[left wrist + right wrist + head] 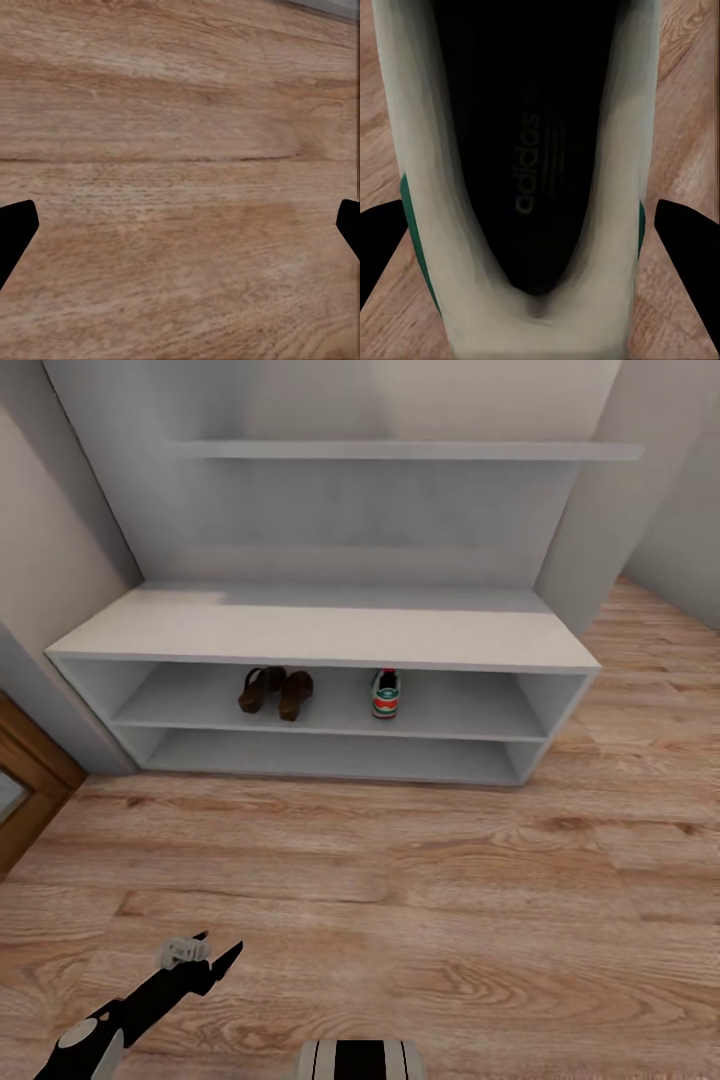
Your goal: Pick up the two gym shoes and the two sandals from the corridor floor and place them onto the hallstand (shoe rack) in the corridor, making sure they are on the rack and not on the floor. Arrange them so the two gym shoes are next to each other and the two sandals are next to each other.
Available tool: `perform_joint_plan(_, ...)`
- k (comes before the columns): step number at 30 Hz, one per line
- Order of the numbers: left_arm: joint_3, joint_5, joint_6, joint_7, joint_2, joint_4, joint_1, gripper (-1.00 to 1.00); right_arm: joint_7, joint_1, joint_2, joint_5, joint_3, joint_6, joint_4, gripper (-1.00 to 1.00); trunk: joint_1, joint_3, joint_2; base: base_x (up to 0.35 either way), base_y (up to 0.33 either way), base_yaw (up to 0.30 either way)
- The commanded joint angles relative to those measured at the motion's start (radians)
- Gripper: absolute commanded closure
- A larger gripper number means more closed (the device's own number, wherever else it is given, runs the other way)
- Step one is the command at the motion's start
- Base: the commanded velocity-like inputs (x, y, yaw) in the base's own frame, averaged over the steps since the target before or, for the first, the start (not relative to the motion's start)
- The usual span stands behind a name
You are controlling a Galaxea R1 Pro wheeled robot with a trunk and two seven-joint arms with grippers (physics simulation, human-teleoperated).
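The hallstand [320, 635] stands against the wall ahead, pale grey, with a flat bench top, two open shelf levels under it and a floating wall shelf [400, 450] above. On the upper open shelf the two sandals [275, 692] lie side by side, touching or almost touching, toward the left half of the shelf. One gym shoe [386, 694] sits on the same shelf, well apart from the sandals to the right, with its red-orange heel patch facing outward. The corridor floor [420, 880] in front of the rack is warm wood plank. In the head view the left gripper [205, 952] hangs low over the floor at the near left, and in its own wrist view its black fingertips [15, 229] stand wide apart with only floor planks between them. In the right wrist view the second gym shoe [532, 187] is seen from above, its dark inside with printed lettering and a green stripe on the side, and the right gripper [536, 240] has one black finger on each side of it; it seems to grip the shoe, but real contact I cannot tell because the view is very close.
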Motion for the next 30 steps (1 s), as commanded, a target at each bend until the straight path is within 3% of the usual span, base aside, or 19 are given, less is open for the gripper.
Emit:
perform_joint_plan(1, 0.001, 0.004, -0.001, -0.005, 0.000, 0.002, 0.000, -1.00, 0.008, -0.001, 0.000, -0.009, -0.003, -0.001, 0.001, 1.00, 0.000, 0.000, 0.000, 0.000, 0.000, -0.200)
perform_joint_plan(6, 0.000, -0.001, -0.006, -0.007, -0.001, 0.008, 0.000, -1.00, 0.008, -0.002, 0.012, 0.015, 0.014, 0.000, 0.002, 1.00, 0.000, 0.003, 0.000, 0.000, 0.000, -0.125)
perform_joint_plan(11, 0.001, -0.003, -0.007, -0.008, 0.000, 0.010, 0.000, -1.00, 0.008, -0.001, 0.043, 0.050, 0.070, -0.003, -0.003, 1.00, 0.000, 0.003, 0.000, 0.000, 0.000, -0.020)
perform_joint_plan(12, 0.001, -0.004, -0.007, -0.007, 0.001, 0.010, 0.000, -1.00, 0.008, -0.002, 0.064, 0.055, 0.093, -0.003, -0.022, 1.00, 0.000, 0.003, 0.000, 0.000, 0.000, -0.002)
perform_joint_plan(16, 0.002, -0.006, -0.008, -0.008, 0.003, 0.011, 0.000, -1.00, 0.008, -0.001, 0.096, 0.066, 0.104, -0.002, -0.031, 1.00, 0.000, 0.003, 0.000, 0.000, 0.000, -0.001)
perform_joint_plan(18, 0.003, -0.008, -0.009, -0.009, 0.003, 0.011, 0.004, -1.00, 0.009, -0.001, 0.123, 0.090, 0.141, -0.001, -0.027, 1.00, 0.000, 0.003, 0.000, 0.000, 0.000, 0.000)
perform_joint_plan(19, 0.003, -0.008, -0.010, -0.010, 0.004, 0.011, 0.009, -1.00, 0.009, -0.001, 0.141, 0.106, 0.184, -0.001, -0.026, 1.00, 0.000, 0.003, 0.000, 0.000, 0.000, 0.000)
perform_joint_plan(21, 0.003, -0.007, -0.011, -0.017, 0.006, 0.011, 0.022, -1.00, 0.005, -0.002, 0.174, 0.133, 0.311, 0.001, -0.026, 1.00, 0.000, 0.003, 0.000, 0.000, 0.000, 0.000)
perform_joint_plan(23, 0.003, -0.008, -0.023, -0.053, 0.008, 0.011, 0.031, -1.00, 0.002, -0.002, 0.195, 0.144, 0.490, 0.004, -0.040, 1.00, 0.000, 0.003, 0.000, 0.000, 0.000, 0.000)
perform_joint_plan(24, 0.004, -0.008, -0.043, -0.088, 0.009, 0.012, 0.035, -1.00, -0.001, -0.003, 0.214, 0.145, 0.609, 0.012, -0.061, 1.00, 0.000, 0.003, 0.000, 0.000, 0.000, 0.000)
perform_joint_plan(25, 0.004, -0.008, -0.058, -0.109, 0.010, 0.012, 0.038, -1.00, -0.003, -0.008, 0.234, 0.147, 0.673, 0.024, -0.073, 1.00, 0.000, 0.003, 0.000, 0.000, 0.000, 0.000)
perform_joint_plan(27, 0.004, -0.008, -0.075, -0.132, 0.010, 0.013, 0.041, -1.00, -0.017, -0.028, 0.273, 0.149, 0.744, 0.061, -0.086, 1.00, 0.000, 0.003, 0.000, 0.000, 0.000, 0.000)
perform_joint_plan(30, 0.004, -0.009, -0.090, -0.163, 0.011, 0.013, 0.047, -1.00, -0.099, -0.125, 0.349, 0.154, 0.809, 0.216, -0.113, 1.00, 0.000, 0.003, 0.000, 0.000, 0.000, 0.000)
